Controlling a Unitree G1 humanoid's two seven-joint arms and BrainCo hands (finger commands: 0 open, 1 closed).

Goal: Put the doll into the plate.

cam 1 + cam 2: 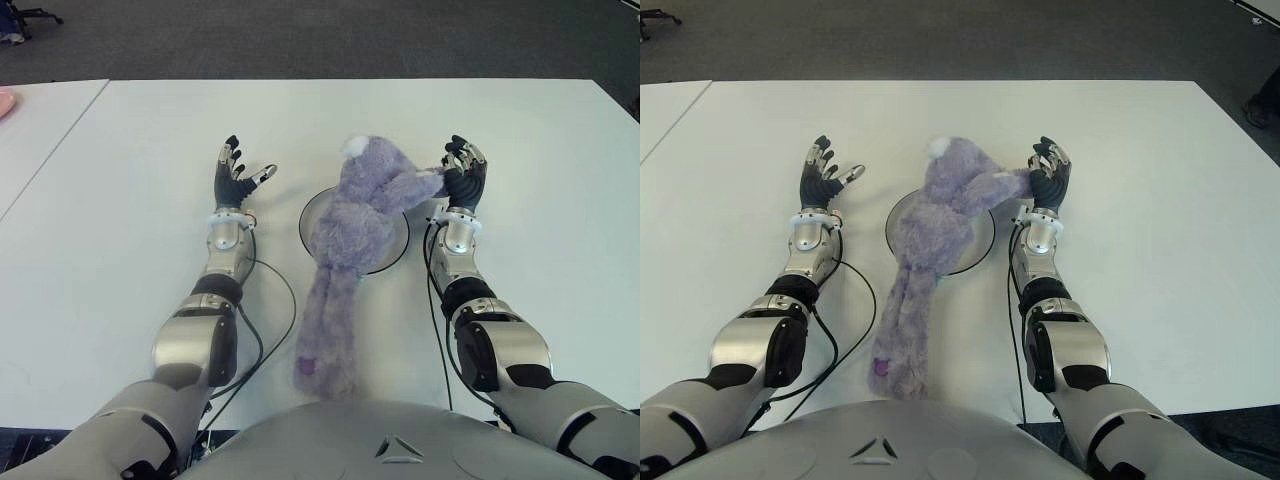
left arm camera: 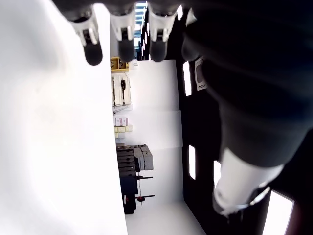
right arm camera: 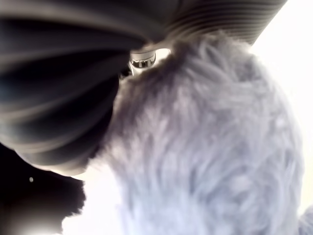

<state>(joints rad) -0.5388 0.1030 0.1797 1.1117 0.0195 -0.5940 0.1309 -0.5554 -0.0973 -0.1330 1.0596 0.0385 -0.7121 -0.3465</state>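
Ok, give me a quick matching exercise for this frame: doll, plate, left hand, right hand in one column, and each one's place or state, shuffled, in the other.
Things:
1. doll
2. plate
3. left hand
4. right hand

Places or states:
A. fingers spread, holding nothing
B. round, on the table, mostly covered
C. gripping a purple arm
D. draped over the plate, legs trailing toward the robot

Pairs: 1-D, 2-B, 3-A, 4-C

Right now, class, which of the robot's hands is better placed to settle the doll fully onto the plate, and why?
The right hand: it already grips the doll by a limb beside the plate. The left hand is open, apart.
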